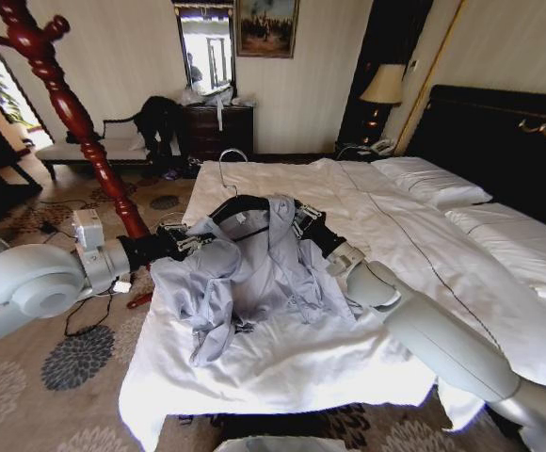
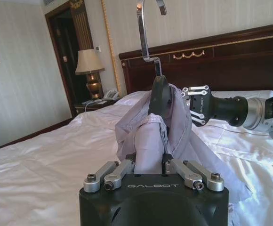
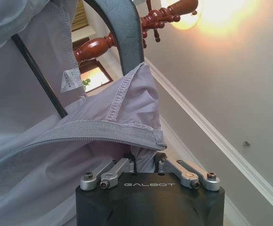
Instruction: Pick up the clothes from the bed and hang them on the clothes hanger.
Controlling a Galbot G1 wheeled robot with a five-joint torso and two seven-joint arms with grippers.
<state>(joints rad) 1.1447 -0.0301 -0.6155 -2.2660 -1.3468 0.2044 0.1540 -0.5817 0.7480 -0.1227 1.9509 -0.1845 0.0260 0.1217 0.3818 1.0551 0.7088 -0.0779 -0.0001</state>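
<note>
Between the two claws, the shirt is draping over the hanger above the bed — left claw and right claw both pinching fabric; uneven pulling risks slipping it off.

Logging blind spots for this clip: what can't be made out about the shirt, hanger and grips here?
- Left gripper fingertips: left wrist view, buried in the shirt.
- Right gripper fingertips: right wrist view, covered by a shirt fold.
- Clothes hanger far shoulder: head view, under the draped shirt.
- Hanger hook top: left wrist view, cut by the frame edge.
</note>
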